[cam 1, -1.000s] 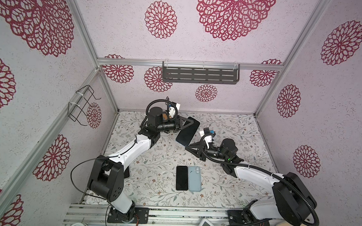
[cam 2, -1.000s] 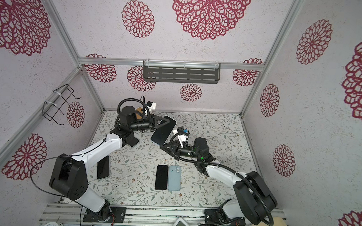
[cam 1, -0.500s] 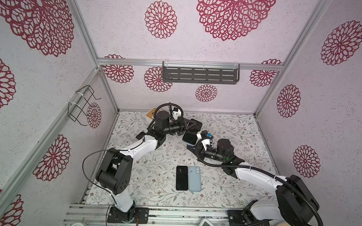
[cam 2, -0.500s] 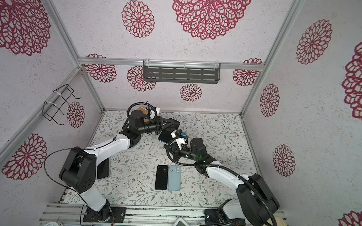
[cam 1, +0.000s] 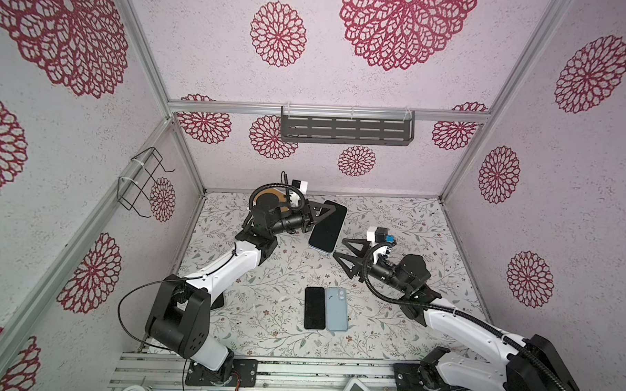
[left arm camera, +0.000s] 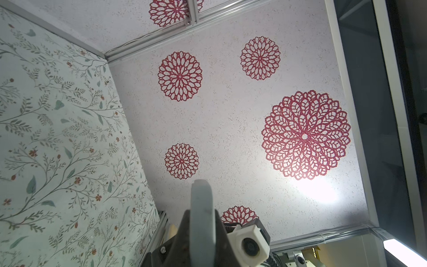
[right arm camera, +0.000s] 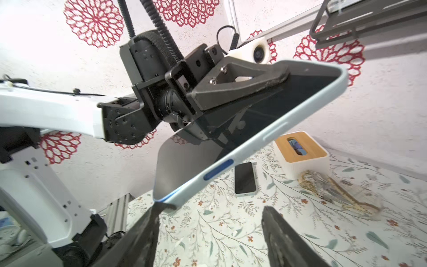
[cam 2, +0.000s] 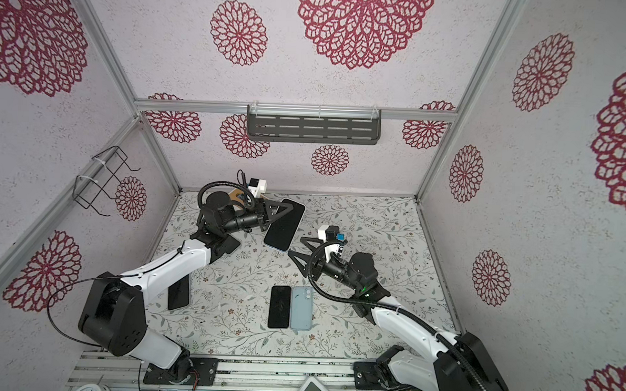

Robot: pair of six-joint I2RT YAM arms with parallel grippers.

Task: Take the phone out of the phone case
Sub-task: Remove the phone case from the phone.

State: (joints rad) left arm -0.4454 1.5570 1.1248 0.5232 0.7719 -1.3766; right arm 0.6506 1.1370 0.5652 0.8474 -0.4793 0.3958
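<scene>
Clearly the left gripper (cam 1: 319, 214) is clamped tight on the phone (cam 1: 328, 227), reaching in from 9 o'clock and holding it lifted off the surface (cam 1: 273, 273), toward 12 o'clock of the middle. One finger presses the dark screen and the other sits behind, on the back. The phone sits inside its pale blue phone case (right arm camera: 265, 138), whose rim and side buttons show along the long edge in the right wrist view. In both top views the phone tilts, its long axis running from about 1 o'clock down to 7 o'clock. The left wrist view shows only the case's edge (left arm camera: 201, 208), end on between the fingers.

The right gripper (cam 1: 339, 248) stands wide apart and grips nothing. It lies at 5 o'clock of the phone, just beside its lower end; whether one finger (right arm camera: 147, 228) touches the case's corner I cannot tell.

At 6 o'clock of the held phone, a black handset (cam 1: 314, 308) and a pale blue piece with camera rings (cam 1: 336, 309) lie flat, side by side and touching. Another dark handset (cam 2: 178, 292) lies at 8 o'clock beside the left arm. A white tissue box with a wooden lid (right arm camera: 300, 154) stands at the back, near 11 o'clock.
</scene>
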